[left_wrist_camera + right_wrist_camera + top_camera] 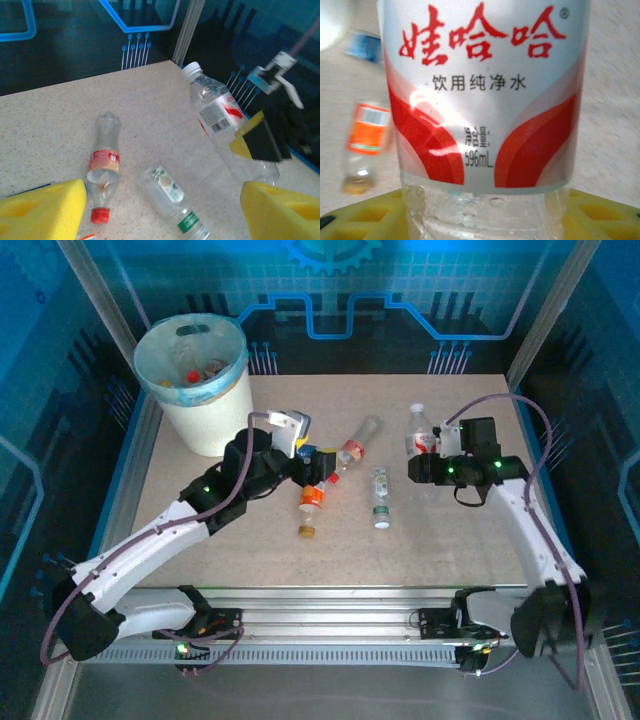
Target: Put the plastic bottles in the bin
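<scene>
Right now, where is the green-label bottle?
Top view: the green-label bottle lies mid-table, between the orange bottle on its left and the upright bottle on its right.

Red-labelled water bottle, cap and base beyond frame edges; orange-labelled bottle a blur behind.

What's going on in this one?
The right gripper has its fingers around a red-and-white-labelled water bottle, though a firm grip isn't clear. The left gripper hangs open by the orange-labelled bottle, with a red-labelled bottle and a green-labelled bottle lying nearby. The bin at the far left already holds a few items.
</scene>
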